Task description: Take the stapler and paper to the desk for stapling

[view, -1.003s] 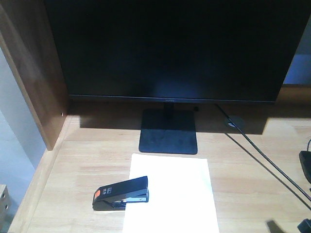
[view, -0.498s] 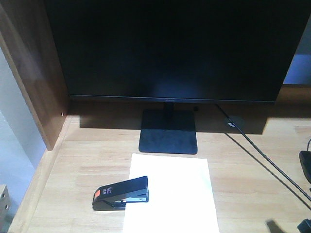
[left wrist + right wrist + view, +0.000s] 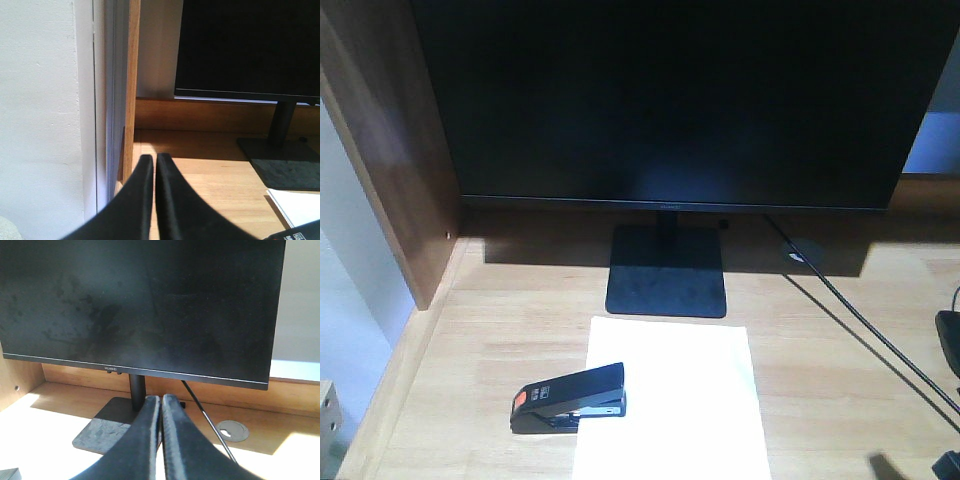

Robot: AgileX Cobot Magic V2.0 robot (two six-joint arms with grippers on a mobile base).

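The stapler lies across the paper's nine-o'clock edge on the desk, monitor at twelve; my left gripper and right gripper hang pressed together, empty, so stapling seems next, calling for a press.

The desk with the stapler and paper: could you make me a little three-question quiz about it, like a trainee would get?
1. True or false: the stapler lies partly on the paper.
2. Which end of the stapler bears the orange tab: A) the end off the paper, B) the end on the paper?
3. What stands behind the paper on the desk?

Key: 1 true. 2 A. 3 The monitor on its stand.
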